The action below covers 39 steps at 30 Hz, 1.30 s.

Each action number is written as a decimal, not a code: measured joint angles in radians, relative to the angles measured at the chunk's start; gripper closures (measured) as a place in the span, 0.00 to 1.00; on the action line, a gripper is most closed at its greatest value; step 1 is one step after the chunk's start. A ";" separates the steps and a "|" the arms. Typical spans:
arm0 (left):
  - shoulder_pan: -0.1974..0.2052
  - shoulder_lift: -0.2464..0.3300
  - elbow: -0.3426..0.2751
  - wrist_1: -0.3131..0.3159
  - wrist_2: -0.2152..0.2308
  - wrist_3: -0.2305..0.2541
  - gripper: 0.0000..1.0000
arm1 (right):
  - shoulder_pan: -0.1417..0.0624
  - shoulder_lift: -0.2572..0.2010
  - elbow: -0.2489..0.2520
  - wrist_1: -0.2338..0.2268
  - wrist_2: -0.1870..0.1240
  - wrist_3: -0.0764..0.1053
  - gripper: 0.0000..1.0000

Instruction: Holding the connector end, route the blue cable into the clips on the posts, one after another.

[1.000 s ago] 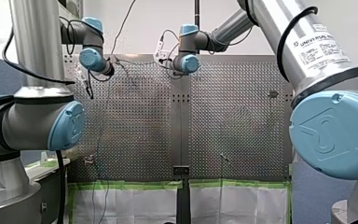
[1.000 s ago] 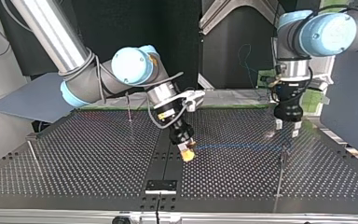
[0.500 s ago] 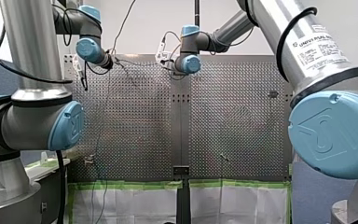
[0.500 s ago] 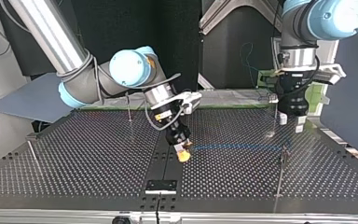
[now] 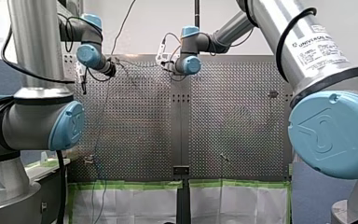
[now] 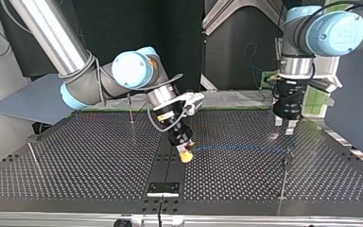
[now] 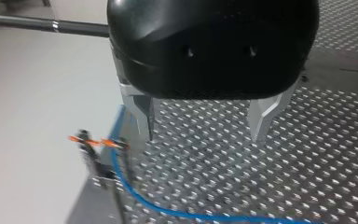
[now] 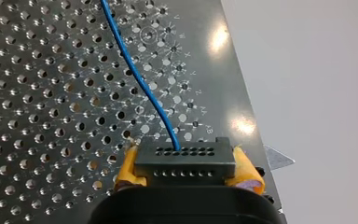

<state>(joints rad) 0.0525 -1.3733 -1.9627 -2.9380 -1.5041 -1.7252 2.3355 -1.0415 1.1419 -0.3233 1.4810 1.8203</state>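
Observation:
In the right wrist view my right gripper (image 8: 185,173) is shut on the black connector (image 8: 185,161), held between its yellow pads (image 8: 129,168). The blue cable (image 8: 135,79) runs away from the connector over the perforated plate. The top view shows my right gripper (image 6: 185,155) low over the table's middle. From there the blue cable (image 6: 238,148) stretches to a thin post (image 6: 286,163) at that view's right. My left gripper (image 6: 283,125) hangs open just behind that post. In the left wrist view its metal fingers (image 7: 142,116) stand apart, with the clip (image 7: 98,149) and the blue cable (image 7: 168,212) beside and below them.
More thin posts stand in the top view, one behind my right arm (image 6: 130,106) and one at the far left (image 6: 32,156). A black bracket (image 6: 163,188) sits at the table's near edge. Green tape and white sheet (image 5: 130,200) line the table's front.
My left gripper rose, turned, came back down and shifted slightly toward the top view's left, staying open. My right gripper moved a little to that view's left with the connector.

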 joint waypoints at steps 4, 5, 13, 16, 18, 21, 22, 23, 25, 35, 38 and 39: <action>0.002 -0.010 0.003 -0.009 -0.004 0.036 0.00 | -0.001 0.001 0.000 0.000 0.001 0.000 1.00; 0.003 -0.009 0.004 -0.010 -0.004 0.044 0.00 | -0.001 0.002 0.000 0.000 0.001 0.000 1.00; 0.003 0.014 0.027 -0.027 0.001 0.092 0.00 | -0.002 0.005 0.000 -0.002 0.003 -0.001 1.00; 0.002 0.028 0.034 -0.040 -0.003 0.090 0.00 | -0.002 0.006 0.000 -0.003 0.004 -0.001 1.00; 0.002 0.035 0.035 -0.044 -0.003 0.086 0.00 | -0.002 0.007 0.000 -0.003 0.005 -0.001 1.00; 0.001 0.043 0.041 -0.046 -0.002 0.079 0.00 | -0.003 0.009 0.000 -0.005 0.006 -0.001 1.00; 0.000 0.045 0.048 -0.048 -0.001 0.076 0.00 | -0.003 0.010 0.000 -0.005 0.006 -0.001 1.00; 0.000 0.046 0.054 -0.050 -0.001 0.074 0.00 | -0.003 0.010 0.000 -0.005 0.006 -0.001 1.00; 0.001 0.047 0.067 -0.056 0.000 0.071 0.00 | -0.003 0.011 0.000 -0.005 0.006 -0.001 1.00; 0.004 0.034 0.114 -0.072 0.002 0.061 0.00 | -0.003 0.014 0.000 -0.005 0.006 -0.001 1.00; 0.003 0.027 0.126 -0.077 0.002 0.061 0.00 | -0.003 0.015 0.000 -0.005 0.006 -0.001 1.00; 0.003 0.025 0.128 -0.079 0.001 0.061 0.00 | -0.003 0.015 0.000 -0.005 0.006 -0.001 1.00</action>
<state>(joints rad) 0.0553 -1.3484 -1.8348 -3.0167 -1.5029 -1.6644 2.3324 -1.0264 1.1422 -0.3285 1.4865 1.8197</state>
